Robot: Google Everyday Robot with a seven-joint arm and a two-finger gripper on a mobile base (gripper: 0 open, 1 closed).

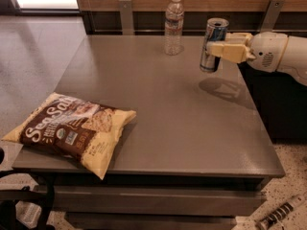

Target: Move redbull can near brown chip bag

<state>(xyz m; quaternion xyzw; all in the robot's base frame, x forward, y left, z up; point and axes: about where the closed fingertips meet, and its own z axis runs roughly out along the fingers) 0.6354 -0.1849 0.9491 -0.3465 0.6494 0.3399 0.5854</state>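
The redbull can point(212, 44), slim, blue and silver with an open silver top, hangs upright above the table's far right part, its shadow on the surface below. My gripper point(218, 47) reaches in from the right on a white arm and is shut on the can, its cream fingers point(230, 51) across the can's middle. The brown chip bag point(72, 130), dark brown with white "Sea Salt" lettering and pale yellow edges, lies flat at the table's front left corner, far from the can.
A clear plastic water bottle point(173, 25) stands at the back centre of the grey table point(182, 128), left of the can. A wooden wall with metal brackets runs behind. The table's right edge lies under my arm.
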